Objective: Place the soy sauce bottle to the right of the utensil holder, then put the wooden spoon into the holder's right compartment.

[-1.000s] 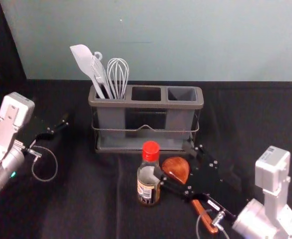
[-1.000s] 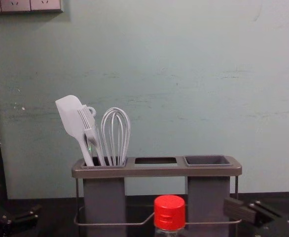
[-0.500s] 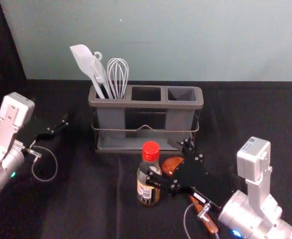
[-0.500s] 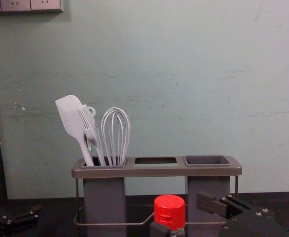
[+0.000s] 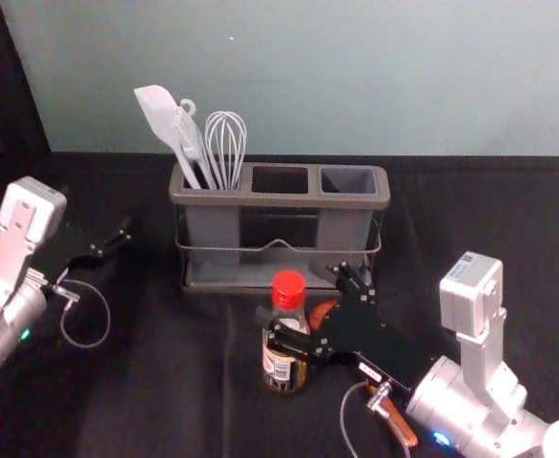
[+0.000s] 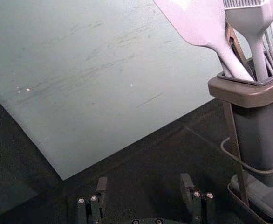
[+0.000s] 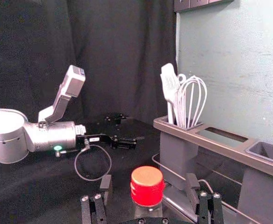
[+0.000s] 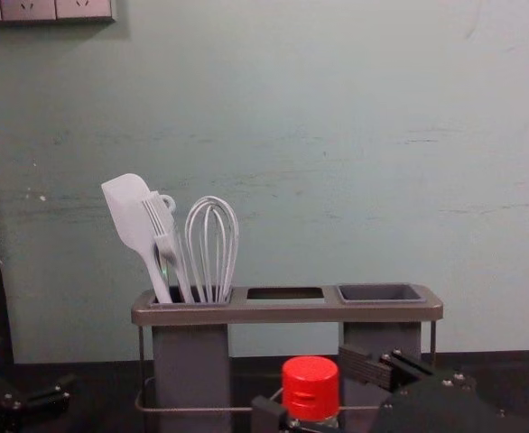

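The right gripper [image 5: 300,298] is hiding the middle of the reddish-brown wooden spoon [image 5: 394,417], which is lying with its bowl toward the grey plastic, brown-rimmed utensil holder [image 5: 279,200], its handle slanting rightward toward the robot. The red-capped, clear soy sauce bottle [image 5: 281,370] is standing upright before the holder, between that gripper's parted jaws. The left gripper [image 5: 108,245] is idling at left, jaws apart
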You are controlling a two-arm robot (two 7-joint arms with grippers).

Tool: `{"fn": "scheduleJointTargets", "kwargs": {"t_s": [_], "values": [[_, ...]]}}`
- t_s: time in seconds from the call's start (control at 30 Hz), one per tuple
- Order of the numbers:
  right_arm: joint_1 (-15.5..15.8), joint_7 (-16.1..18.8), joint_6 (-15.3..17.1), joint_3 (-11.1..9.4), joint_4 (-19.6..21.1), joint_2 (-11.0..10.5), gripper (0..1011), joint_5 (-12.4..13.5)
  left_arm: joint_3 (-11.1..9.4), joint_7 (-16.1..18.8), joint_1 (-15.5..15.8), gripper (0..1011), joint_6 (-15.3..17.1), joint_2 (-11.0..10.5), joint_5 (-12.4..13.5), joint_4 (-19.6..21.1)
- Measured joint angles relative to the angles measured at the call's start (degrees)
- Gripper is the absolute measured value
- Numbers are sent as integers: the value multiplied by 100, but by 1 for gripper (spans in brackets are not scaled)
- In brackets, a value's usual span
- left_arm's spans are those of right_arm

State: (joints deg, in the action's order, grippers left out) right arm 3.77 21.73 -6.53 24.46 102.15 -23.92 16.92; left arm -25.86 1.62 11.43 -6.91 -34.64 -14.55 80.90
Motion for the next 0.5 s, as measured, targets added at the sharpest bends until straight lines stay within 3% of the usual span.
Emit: {"fn": "scheduleJointTargets", "kwargs": {"t_s": [0.5], "values": [[-37, 120, 44, -38, -60, 180, 982, -81, 0, 0, 0, 1000, 0, 0, 0, 0]]}}
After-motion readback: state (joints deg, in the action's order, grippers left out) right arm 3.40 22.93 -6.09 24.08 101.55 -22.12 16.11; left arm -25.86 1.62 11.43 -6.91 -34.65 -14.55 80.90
